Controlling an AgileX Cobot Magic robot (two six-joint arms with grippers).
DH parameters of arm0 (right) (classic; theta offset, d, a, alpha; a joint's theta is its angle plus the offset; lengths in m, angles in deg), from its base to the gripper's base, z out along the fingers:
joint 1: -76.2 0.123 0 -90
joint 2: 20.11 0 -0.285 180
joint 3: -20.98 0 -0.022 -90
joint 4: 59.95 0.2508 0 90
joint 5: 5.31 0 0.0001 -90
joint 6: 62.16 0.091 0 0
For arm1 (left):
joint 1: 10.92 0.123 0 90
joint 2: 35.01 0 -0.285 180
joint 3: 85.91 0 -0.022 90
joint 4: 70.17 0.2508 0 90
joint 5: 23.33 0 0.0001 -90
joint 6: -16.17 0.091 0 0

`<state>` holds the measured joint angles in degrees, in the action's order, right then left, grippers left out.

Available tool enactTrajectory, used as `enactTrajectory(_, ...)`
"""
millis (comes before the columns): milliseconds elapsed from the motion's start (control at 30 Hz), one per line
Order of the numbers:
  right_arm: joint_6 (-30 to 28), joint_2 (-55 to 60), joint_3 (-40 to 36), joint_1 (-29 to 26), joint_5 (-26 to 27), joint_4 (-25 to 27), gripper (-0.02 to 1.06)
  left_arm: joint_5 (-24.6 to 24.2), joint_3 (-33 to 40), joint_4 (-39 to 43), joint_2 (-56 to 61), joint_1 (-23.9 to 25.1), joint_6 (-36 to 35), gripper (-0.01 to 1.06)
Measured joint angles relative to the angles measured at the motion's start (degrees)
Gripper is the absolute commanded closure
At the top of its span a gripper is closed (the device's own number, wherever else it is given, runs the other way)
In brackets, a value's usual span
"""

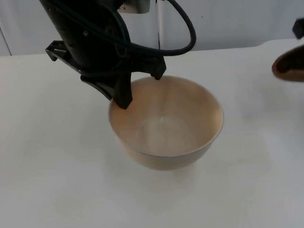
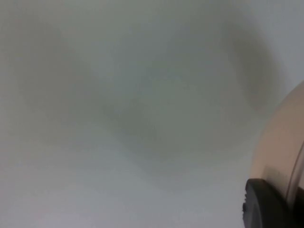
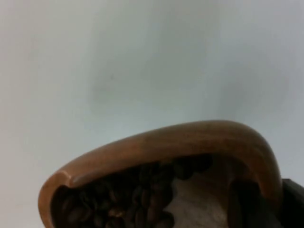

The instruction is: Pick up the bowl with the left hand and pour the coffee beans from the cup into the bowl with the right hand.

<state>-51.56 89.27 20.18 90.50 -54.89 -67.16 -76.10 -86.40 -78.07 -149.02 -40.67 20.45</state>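
A pale beige bowl (image 1: 168, 124) hangs above the white table in the middle of the top view, its inside bare. My left gripper (image 1: 135, 86) is shut on the bowl's far-left rim, one finger inside and one outside. The bowl's outer wall (image 2: 280, 142) and a black fingertip (image 2: 263, 206) show in the left wrist view. At the right edge of the top view a brown wooden cup (image 1: 295, 66) is held off the table. In the right wrist view the cup's rim (image 3: 171, 142) curves over dark coffee beans (image 3: 128, 199), with my right gripper (image 3: 266, 204) shut on its wall.
The white table (image 1: 52, 166) spreads wide around the bowl, which casts a soft shadow beneath it. A grey partition wall (image 1: 228, 11) closes off the far side.
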Motion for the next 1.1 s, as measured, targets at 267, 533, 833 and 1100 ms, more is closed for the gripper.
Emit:
enactTrajectory(267, -4.60, -3.27, 9.22, 0.00, -12.22, 0.63, 1.04, -0.21, 0.00, 0.00, 0.00, 0.00, 0.00, 1.05)
enactTrajectory(533, -7.36, -3.41, 13.97, 0.00, -18.29, 2.53, 1.04, -0.33, 0.00, 0.00, 0.00, 0.00, 0.13, 1.05)
enactTrajectory(833, -9.11, -3.41, 17.53, 2.79, -20.16, 2.81, 1.04, -0.33, 0.00, 0.00, 0.00, 0.00, 0.13, 1.05)
enactTrajectory(1100, -9.33, -3.41, 20.33, 9.18, -20.29, 2.59, 1.04, -0.42, 0.00, 0.00, 0.00, 0.00, 0.13, 1.05)
